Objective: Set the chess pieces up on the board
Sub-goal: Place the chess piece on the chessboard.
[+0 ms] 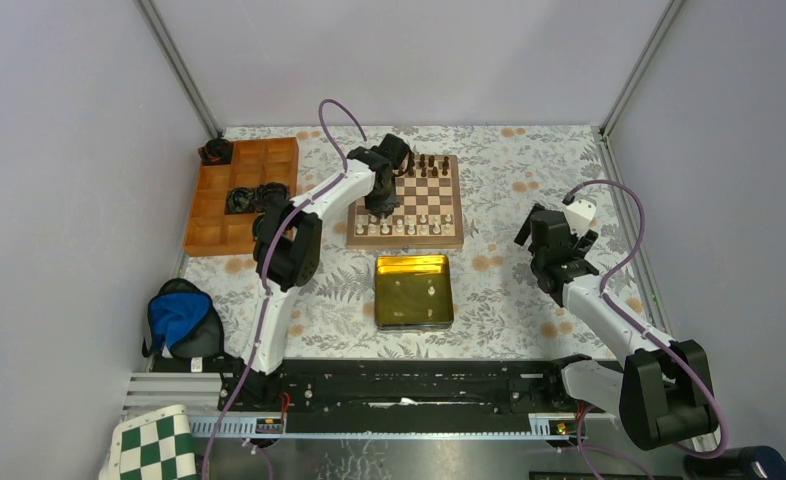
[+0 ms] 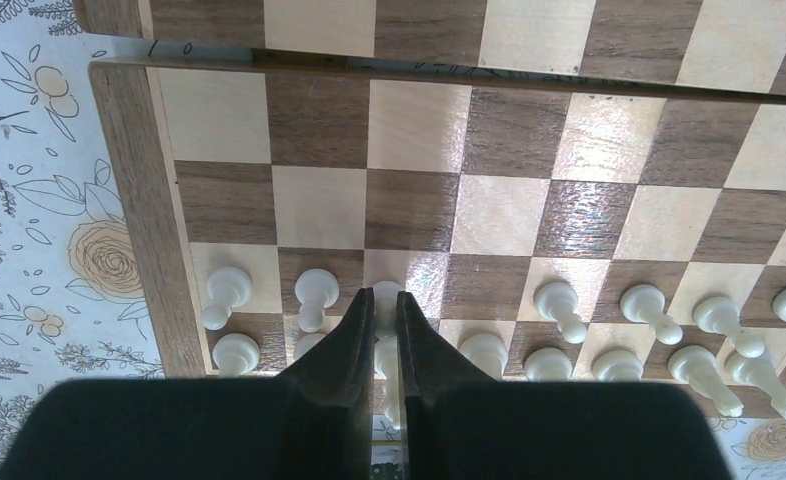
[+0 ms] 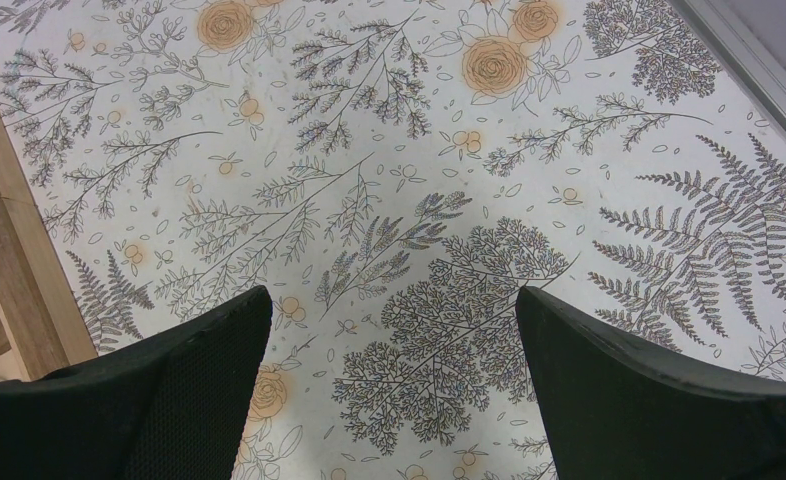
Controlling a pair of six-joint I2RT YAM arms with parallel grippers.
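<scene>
Grey panel walls (image 1: pixel 69 150) close in a table covered by a white cloth (image 1: pixel 529 180) printed with ferns and orange roses. One wooden board (image 1: pixel 409 243) lies toward the far middle of the cloth. One orange compartment tray (image 1: pixel 214 215) sits to its left, with dark clumps in three of its compartments. One gold tin (image 1: pixel 414 290) lies just nearer than the board. One blue and black bag (image 1: pixel 177 318) rests at the near left, and a green-and-white checkered mat (image 1: pixel 154 445) shows at the bottom left corner.

The cream chess pieces (image 1: pixel 421 220) stand in two rows along the board's near edge. From the left wrist view I count six free in the row farther from the rim and seven in the row beside it; the fingers may hide more. Dark pieces (image 1: pixel 424 165) line the far edge, too small to count.

Both arms are in view. The left arm stretches forward and inward over the board's left side, its wrist bent down. The left gripper (image 1: pixel 380 208) points straight at the near rows, its fingers (image 2: pixel 354 335) pinched almost together around one cream piece (image 2: pixel 389 385) in the third file from the left rim.

The right arm is folded with its elbow low. The right gripper (image 1: pixel 541 240) hangs over bare cloth to the right of the board, its fingers (image 3: pixel 209 350) spread wide with nothing between them.
</scene>
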